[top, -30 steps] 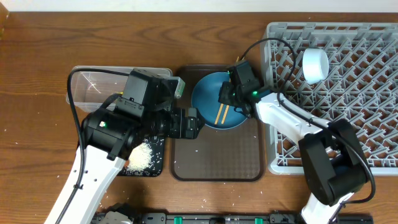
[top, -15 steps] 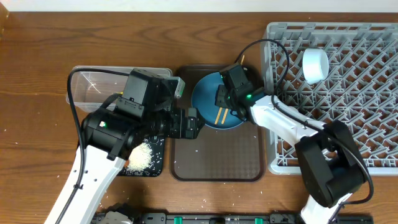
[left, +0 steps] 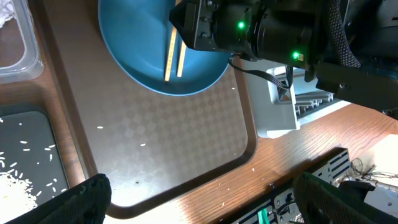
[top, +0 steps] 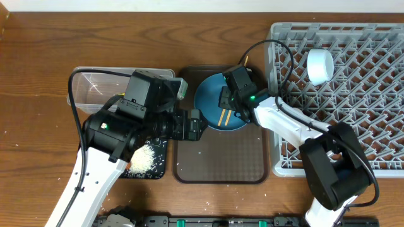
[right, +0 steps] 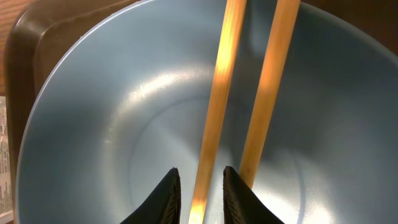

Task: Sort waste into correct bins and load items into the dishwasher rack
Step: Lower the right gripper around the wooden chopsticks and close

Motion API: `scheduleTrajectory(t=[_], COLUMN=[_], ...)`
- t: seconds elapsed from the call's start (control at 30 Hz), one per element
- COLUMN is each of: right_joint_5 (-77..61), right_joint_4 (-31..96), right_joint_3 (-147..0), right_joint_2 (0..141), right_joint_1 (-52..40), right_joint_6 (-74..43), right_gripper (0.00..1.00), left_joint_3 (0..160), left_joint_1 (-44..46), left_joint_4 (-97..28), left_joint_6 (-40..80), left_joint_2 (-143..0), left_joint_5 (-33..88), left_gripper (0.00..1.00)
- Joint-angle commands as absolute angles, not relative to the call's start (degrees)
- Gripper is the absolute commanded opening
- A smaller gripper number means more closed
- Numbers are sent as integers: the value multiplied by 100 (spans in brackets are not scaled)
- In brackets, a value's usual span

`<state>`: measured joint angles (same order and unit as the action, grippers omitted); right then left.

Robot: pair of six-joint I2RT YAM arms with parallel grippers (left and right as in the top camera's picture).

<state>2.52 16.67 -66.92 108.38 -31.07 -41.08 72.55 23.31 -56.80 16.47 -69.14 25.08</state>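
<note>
Two chopsticks (right: 219,106) laid parallel on the plate (right: 93,124)
Their length is pointed away from the right gripper (right: 199,190), opened narrowly astride one; the left gripper (left: 208,202) is opened wide.

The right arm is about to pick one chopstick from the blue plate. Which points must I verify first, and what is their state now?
1. One chopstick lies between the fingertips of the right gripper: ok.
2. Jaws closed on it: not ok, gaps show on both sides.
3. The second chopstick is clear of the fingertips: cannot tell, its end hides behind one.
4. The left gripper is open and empty: ok.
5. Free pegs in the dishwasher rack: ok.
</note>
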Motion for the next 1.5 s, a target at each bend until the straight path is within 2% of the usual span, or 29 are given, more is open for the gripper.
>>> scheduleTrajectory(t=[0.0,1.47], right_joint_5=[423,471], right_joint_4=[1671,1540], right_joint_3=[-6716,-6663], right_joint_2=[10890,10984], right_joint_1=[-3179,-3194], right_joint_6=[-4176,-4283], right_gripper=[22,29], left_joint_3=[7220,7220], left_joint_1=[2322,2322], left_joint_4=[-5697,-5697], left_joint_6=[1612,1612], left_joint_2=[-6923,-6923], left_joint_5=[2458,2458], left_gripper=[96,96])
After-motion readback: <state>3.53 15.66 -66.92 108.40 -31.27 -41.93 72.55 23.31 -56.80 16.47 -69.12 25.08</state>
